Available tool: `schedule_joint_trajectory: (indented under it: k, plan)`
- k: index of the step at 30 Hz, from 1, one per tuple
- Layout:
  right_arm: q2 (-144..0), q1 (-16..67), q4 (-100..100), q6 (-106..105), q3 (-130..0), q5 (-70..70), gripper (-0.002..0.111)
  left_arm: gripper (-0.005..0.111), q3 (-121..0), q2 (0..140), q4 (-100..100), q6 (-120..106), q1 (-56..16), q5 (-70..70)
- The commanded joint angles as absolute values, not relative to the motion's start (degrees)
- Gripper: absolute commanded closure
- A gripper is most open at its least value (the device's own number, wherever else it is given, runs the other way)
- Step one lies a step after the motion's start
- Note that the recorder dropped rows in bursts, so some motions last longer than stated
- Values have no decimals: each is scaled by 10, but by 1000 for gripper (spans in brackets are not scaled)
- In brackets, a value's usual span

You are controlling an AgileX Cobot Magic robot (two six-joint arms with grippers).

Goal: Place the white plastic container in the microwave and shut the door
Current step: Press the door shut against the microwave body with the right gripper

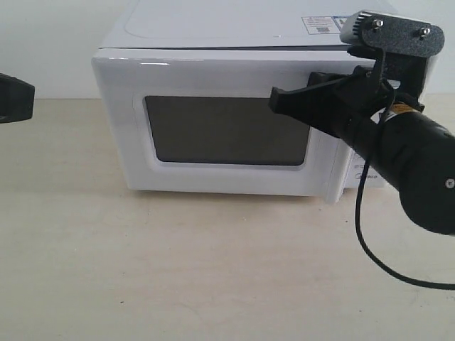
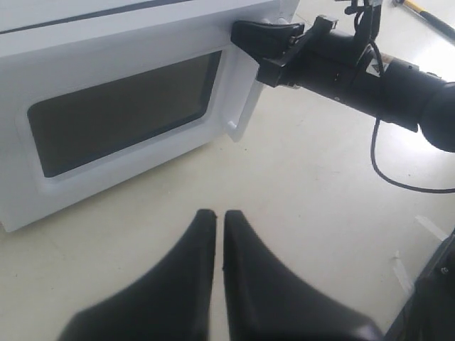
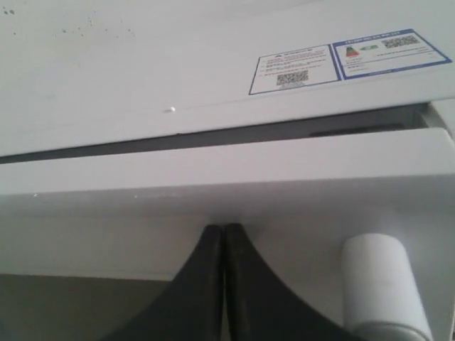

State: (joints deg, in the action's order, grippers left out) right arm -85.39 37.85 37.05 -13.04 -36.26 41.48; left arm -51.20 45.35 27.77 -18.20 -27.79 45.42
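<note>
So my right pincer (image 1: 276,101) is clamped shut with nothing in it. The tips are pressed together and pushed flat against the front of the door (image 1: 121,128), right at the upper right corner of its dark window (image 1: 227,131). From the right wrist cam the closed tips (image 3: 224,233) touch the white door face, with the round white handle (image 3: 380,284) just beside them in the lower right of that frame. Above them there's a dark slit between the door's top edge and the microwave (image 1: 213,25) body, a bit wider toward the right. I honestly can't tell if it's latched.

The label sticker (image 3: 295,67) sits on the microwave's top, upper right of the frame. My left pincer (image 2: 215,217) is closed too and empty. It hangs over the tabletop (image 1: 213,270) at the far left edge of the exterior shot, well apart from the microwave. The window's too dark to see the white plastic container inside. A black cable (image 1: 362,234) loops down from my right arm at lower right.
</note>
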Motion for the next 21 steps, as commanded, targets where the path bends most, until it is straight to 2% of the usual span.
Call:
schedule_joint_trajectory:
  k: [1, 21]
  plan:
    - [-864, 377, 381, -137, -367, 433, 108, 102, -510, 450, 276, -181, -280, 448]
    - [-875, 377, 415, -165, -408, 441, 108, 102, -510, 450, 276, -181, -280, 449]
